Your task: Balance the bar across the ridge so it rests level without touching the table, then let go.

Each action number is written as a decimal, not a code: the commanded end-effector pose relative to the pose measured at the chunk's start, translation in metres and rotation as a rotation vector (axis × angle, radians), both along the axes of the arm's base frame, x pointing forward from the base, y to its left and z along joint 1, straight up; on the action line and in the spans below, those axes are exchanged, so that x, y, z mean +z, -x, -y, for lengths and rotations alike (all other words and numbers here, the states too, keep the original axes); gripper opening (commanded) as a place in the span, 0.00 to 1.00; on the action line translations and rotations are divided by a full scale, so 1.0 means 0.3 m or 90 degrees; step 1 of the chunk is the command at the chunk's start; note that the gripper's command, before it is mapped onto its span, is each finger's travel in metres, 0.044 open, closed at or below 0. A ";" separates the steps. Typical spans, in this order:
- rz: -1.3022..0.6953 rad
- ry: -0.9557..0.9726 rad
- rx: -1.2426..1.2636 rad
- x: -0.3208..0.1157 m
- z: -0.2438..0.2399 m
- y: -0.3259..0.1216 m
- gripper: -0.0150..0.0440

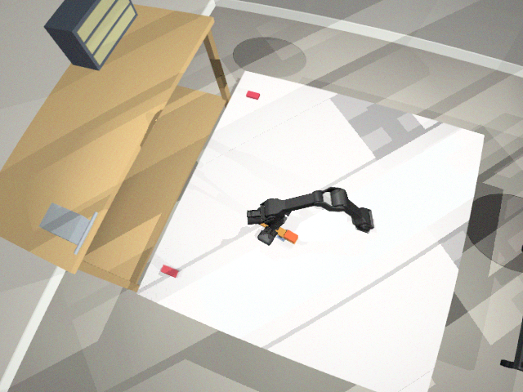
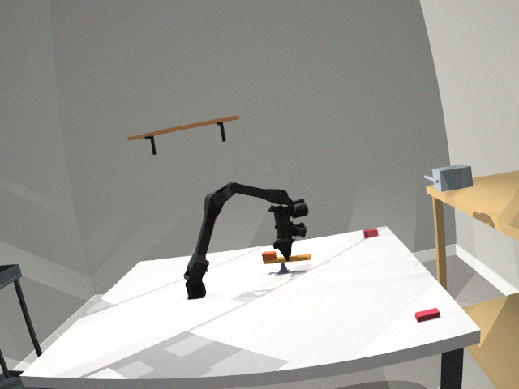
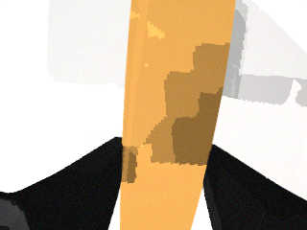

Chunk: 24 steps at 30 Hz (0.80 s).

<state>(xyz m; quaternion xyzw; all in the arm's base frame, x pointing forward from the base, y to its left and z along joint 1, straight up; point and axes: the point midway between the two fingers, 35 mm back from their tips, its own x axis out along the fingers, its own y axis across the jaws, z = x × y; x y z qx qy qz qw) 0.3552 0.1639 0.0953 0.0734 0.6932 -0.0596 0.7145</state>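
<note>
The orange-yellow bar (image 1: 280,231) (image 2: 301,258) (image 3: 168,115) is held above the table, looking close to level, with a darker orange block (image 1: 291,236) (image 2: 268,255) on one end. My gripper (image 2: 286,256) (image 3: 164,149) is shut on the bar, one finger on each side of it, near its middle. The blue ridge (image 1: 280,238) (image 2: 283,268) stands on the table under the bar. Its top is at or just below the bar's underside; whether they touch I cannot tell. The wrist view shows the bar but not the ridge.
The white table (image 1: 337,295) (image 2: 335,301) also bears two red blocks, one (image 1: 169,270) (image 2: 370,232) beyond the bar and another (image 1: 252,95) (image 2: 426,314) in a different corner. A wooden bench (image 1: 105,147) (image 2: 495,184) stands beside the table. A wall shelf (image 2: 184,127) hangs behind.
</note>
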 end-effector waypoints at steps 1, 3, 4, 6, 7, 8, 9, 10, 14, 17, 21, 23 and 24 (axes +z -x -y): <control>0.000 0.000 0.000 -0.001 0.000 0.000 0.25; 0.000 0.000 0.000 -0.001 0.000 0.000 0.25; 0.000 0.000 0.000 -0.001 0.000 0.000 0.25; 0.000 0.000 0.000 -0.001 0.000 0.000 0.25; 0.000 0.000 0.000 -0.001 0.000 0.000 0.25; 0.000 0.000 0.000 -0.001 0.000 0.000 0.25; 0.000 0.000 0.000 -0.001 0.000 0.000 0.25; 0.000 0.000 0.000 -0.001 0.000 0.000 0.25; 0.000 0.000 0.000 -0.001 0.000 0.000 0.25; 0.000 0.000 0.000 -0.001 0.000 0.000 0.25; 0.000 0.000 0.000 -0.001 0.000 0.000 0.25; 0.000 0.000 0.000 -0.001 0.000 0.000 0.30; 0.000 0.000 0.000 -0.001 0.000 0.000 0.34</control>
